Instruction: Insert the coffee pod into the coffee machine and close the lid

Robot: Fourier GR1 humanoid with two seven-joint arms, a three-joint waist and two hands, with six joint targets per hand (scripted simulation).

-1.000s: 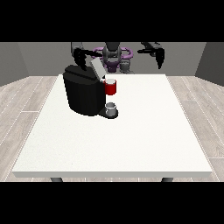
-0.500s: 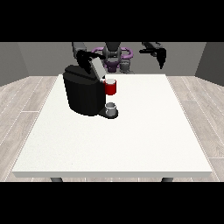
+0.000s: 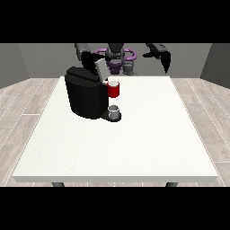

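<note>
On the white table (image 3: 134, 148), towards its left, stands the black coffee machine (image 3: 85, 96) (lid (image 3: 99, 69) raised), with a red thing at the machine (image 3: 114, 90) and a grey thing (image 3: 114, 111) at its base. Above it hovers the hand at the view's left (image 3: 90, 58); I cannot tell how its fingers lie. At far right, the hand at the view's right (image 3: 164, 58) hangs with fingers relaxed, holding nothing.

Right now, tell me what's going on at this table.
A humanoid robot stands behind a white table with a black coffee machine on it. The hand at the view's left is over the machine's top. The hand at the view's right hangs raised, clear of the table. A red thing at the machine shows at its front.
</note>
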